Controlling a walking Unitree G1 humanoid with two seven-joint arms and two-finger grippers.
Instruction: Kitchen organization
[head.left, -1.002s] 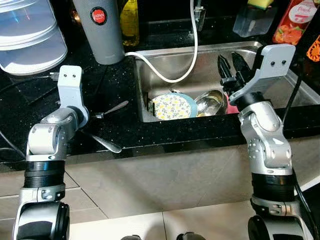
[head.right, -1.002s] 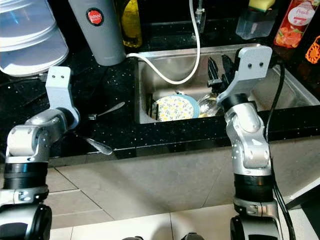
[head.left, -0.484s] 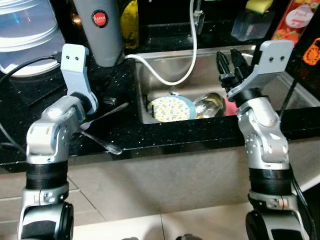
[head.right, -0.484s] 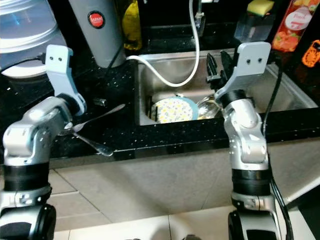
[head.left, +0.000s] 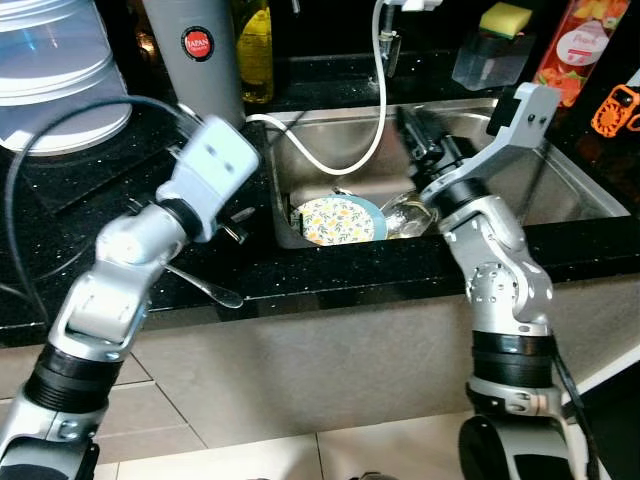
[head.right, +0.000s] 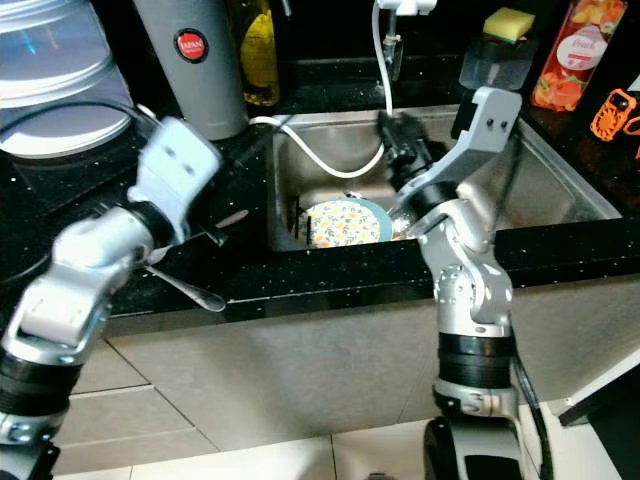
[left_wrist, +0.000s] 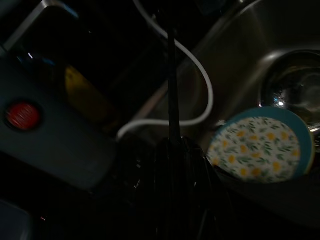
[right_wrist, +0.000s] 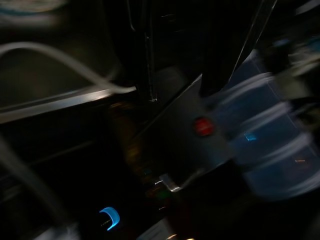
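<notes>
Left eye view is showing the right gripper hanging over the steel sink, fingers apart and holding nothing. In the sink the floral plate is leaning beside a steel bowl. The left gripper is hovering over the black counter near a spoon; its finger spread cannot be made out.

Black speckled counter with a steel sink set in it. On the counter: spoon just in front of the left pincer, grey jug with red badge behind it, yellow bottle beside the jug, clear stacked lids far to its left. Behind the right pincer: clear box with sponge, orange carton.
</notes>
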